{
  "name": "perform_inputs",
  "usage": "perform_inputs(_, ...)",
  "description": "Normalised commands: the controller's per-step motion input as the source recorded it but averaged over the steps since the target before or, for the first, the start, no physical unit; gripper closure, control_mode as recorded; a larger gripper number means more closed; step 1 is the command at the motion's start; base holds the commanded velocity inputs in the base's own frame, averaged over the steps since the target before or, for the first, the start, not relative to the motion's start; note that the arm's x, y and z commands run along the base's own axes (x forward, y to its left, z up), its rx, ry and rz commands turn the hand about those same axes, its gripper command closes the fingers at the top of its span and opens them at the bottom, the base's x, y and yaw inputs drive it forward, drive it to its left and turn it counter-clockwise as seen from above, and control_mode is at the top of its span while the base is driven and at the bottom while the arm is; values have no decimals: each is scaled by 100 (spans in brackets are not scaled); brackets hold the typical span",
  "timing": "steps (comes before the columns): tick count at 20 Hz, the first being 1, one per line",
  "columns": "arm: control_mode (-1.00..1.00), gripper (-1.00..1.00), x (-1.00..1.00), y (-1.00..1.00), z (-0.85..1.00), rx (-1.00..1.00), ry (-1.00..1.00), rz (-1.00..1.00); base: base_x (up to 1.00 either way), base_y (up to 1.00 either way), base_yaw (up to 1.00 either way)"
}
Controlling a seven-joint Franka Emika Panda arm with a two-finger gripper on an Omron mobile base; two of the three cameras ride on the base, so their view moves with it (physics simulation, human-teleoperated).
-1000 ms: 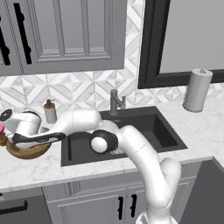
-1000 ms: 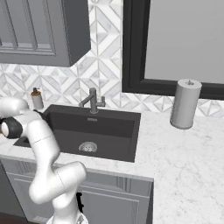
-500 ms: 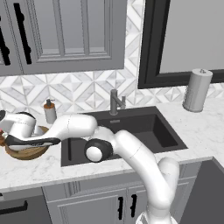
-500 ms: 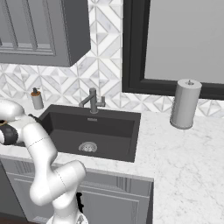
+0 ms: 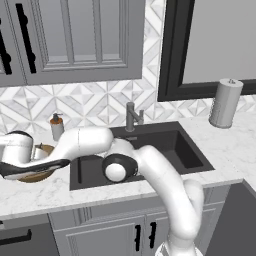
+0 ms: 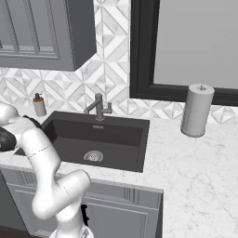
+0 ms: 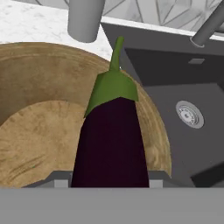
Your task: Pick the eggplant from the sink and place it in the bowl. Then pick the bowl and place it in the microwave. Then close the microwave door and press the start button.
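Lengthwise, the gripper [image 7: 109, 181] clamps the glossy purple eggplant [image 7: 111, 140]; below lies the grainy round wooden bowl [image 7: 39, 109].

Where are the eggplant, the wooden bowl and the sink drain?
eggplant [image 7: 111, 144], hand view, purple body.
bowl [image 7: 39, 127], hand view, inner floor.
drain [image 7: 190, 114], hand view, silver center.

Arm [image 5: 150, 170] rising from the base at 5 o'clock in the left base view, elbow bent, forearm reaching toward 9 o'clock; gripper [image 5: 12, 170] at the far left, jaws closed on the eggplant [image 7: 111, 144].
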Motion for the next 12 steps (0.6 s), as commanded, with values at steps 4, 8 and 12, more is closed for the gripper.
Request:
perform_inputs(4,-100,100,5,-97,4,10,0,0,0,0,0)
perform_inputs(8,-100,100,20,-33,4,5,0,0,0,0,0)
perform_inputs(12,-100,100,0,37,2,1,0,3,0,0,0)
